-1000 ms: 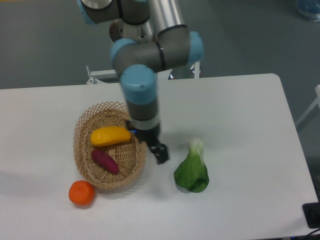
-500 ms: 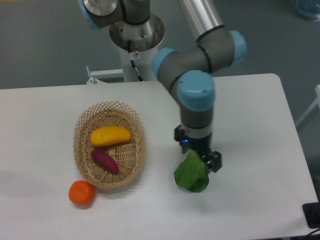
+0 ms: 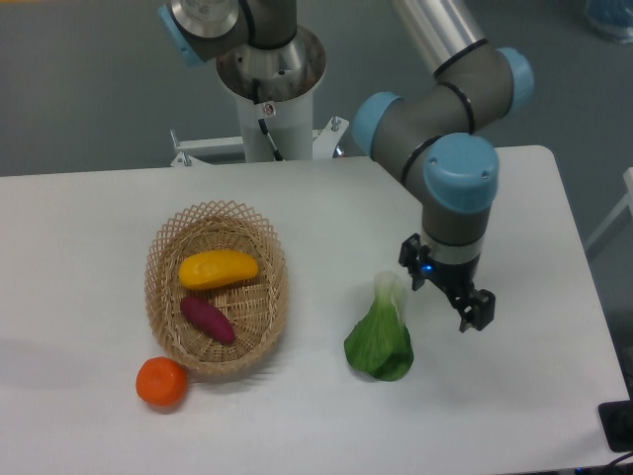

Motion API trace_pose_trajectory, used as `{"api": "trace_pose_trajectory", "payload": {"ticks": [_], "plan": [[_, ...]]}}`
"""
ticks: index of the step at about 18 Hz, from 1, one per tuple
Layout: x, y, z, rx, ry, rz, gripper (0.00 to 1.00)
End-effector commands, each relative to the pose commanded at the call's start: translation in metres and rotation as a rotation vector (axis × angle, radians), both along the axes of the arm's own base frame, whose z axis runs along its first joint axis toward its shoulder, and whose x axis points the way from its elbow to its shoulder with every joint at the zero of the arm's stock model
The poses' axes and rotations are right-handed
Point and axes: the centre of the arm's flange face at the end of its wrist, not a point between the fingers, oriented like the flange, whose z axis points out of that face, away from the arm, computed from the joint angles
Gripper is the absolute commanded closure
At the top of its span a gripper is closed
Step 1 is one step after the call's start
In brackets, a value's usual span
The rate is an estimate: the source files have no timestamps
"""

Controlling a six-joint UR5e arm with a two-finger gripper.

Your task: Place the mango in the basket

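Fingers [image 3: 475, 315] of the arm's gripper, nothing held and spread wide open, are shown right of the leafy green vegetable [image 3: 380, 336], while the smooth yellow-orange mango [image 3: 218, 268] is seen lying inside the oval tan wicker basket [image 3: 161, 259], the placement judged complete.

The mango [image 3: 219, 268] lies in the basket [image 3: 163, 259] beside a purple tuber [image 3: 208, 319] (an orange [image 3: 161, 382] sits just outside); the gripper [image 3: 473, 311] hangs right of the greens [image 3: 380, 341].

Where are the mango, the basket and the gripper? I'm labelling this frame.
mango [image 3: 218, 268]: fixed camera, middle of the yellow fruit.
basket [image 3: 157, 259]: fixed camera, left lattice rim.
gripper [image 3: 474, 312]: fixed camera, fingertips, right of the greens.
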Motion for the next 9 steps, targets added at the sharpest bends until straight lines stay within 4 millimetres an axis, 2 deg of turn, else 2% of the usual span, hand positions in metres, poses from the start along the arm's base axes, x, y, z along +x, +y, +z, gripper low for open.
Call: {"api": "trace_pose_trajectory", "payload": {"ticks": [9], "plan": [[-0.0039, -0.0043, -0.0045, -0.002, -0.007, 0.0, 0.0]]}}
